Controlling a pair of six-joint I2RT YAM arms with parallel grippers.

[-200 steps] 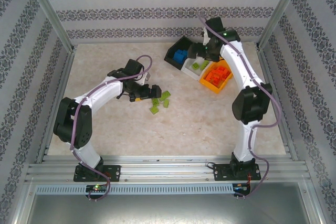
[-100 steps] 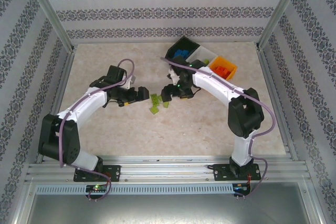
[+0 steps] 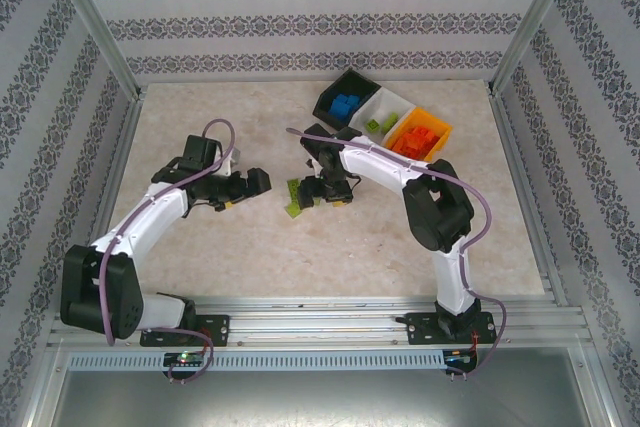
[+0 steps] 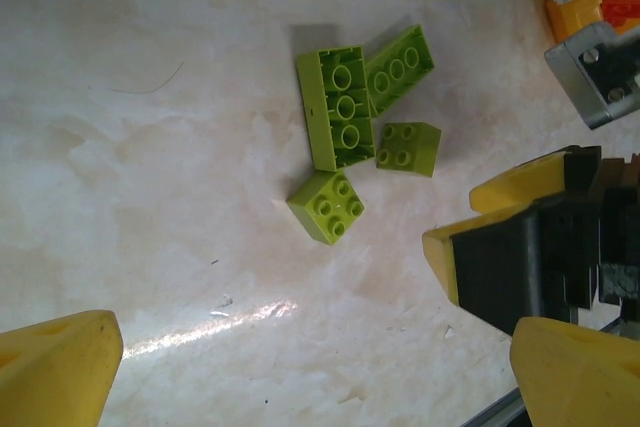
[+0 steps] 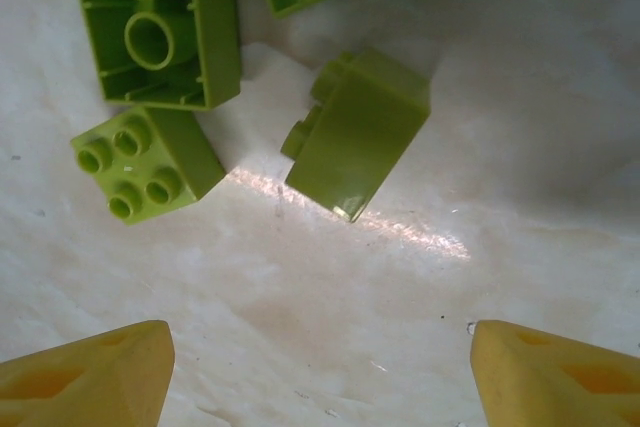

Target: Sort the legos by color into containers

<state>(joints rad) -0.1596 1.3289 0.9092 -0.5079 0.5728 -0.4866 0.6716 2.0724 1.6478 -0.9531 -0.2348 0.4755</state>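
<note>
Pincer of right arm (image 3: pixel 320 191) low over green legos (image 4: pixel 345 112), jaws spread

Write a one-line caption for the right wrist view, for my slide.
Open jaws of the right arm hover above four loose lime green legos on the pale table.

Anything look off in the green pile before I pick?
Nothing damaged. One long lime brick lies upside down, hollow side up, and a small lime brick beside it is tipped onto its side, studs pointing sideways.
</note>
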